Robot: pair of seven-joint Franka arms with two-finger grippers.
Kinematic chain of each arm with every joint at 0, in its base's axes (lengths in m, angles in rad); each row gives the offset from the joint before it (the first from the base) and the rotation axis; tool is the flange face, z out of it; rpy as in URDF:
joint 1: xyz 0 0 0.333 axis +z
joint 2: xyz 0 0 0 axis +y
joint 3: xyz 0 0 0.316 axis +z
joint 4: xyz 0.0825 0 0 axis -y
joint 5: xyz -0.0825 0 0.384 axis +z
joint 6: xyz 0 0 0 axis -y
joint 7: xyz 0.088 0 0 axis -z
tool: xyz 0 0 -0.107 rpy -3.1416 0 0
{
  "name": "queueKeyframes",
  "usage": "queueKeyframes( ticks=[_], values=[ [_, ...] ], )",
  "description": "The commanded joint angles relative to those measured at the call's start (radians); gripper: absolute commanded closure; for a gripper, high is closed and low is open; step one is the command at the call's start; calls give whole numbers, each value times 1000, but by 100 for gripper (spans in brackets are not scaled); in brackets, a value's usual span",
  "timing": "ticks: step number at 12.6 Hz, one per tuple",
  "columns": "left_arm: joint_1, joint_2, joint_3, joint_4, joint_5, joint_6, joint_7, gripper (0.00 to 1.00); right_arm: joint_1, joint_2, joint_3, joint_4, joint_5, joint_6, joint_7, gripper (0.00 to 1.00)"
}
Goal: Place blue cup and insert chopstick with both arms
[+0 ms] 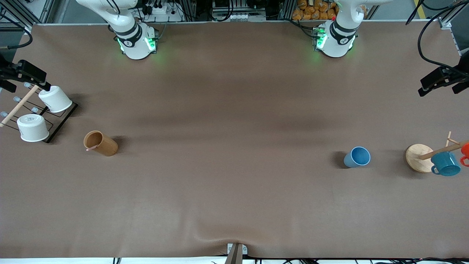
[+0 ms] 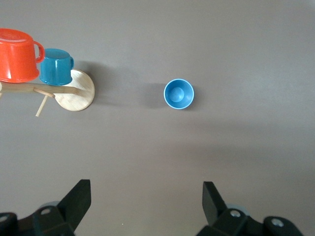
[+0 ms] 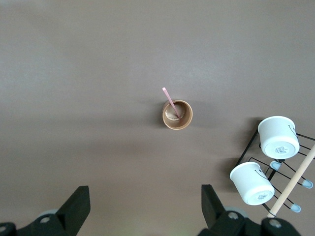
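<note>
My left gripper (image 2: 142, 206) hangs high over the table toward my left arm's end, fingers spread wide and holding nothing; the blue cup (image 1: 357, 157) stands upright below it, near the round wooden stand (image 1: 418, 157) with the teal mug (image 1: 445, 163). My right gripper (image 3: 142, 206) is equally spread over the brown wooden cup (image 1: 100, 143), in which the chopstick (image 3: 171, 102) leans, beside the rack of white cups (image 1: 40, 113).

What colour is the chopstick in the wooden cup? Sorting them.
Pinkish-red chopstick; clearest in the right wrist view.
</note>
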Motion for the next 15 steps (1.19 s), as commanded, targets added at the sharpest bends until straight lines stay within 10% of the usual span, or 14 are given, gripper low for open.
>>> queueKeyframes(
  ticks=[1, 15],
  values=[
    [-13, 8, 7, 10, -3, -2, -20, 0, -4, -4, 3, 1, -14, 1, 13, 0],
    [-1, 144, -1, 1, -3, 79, 13, 0, -19, 130, 3, -9, -12, 94, 11, 0]
  ],
)
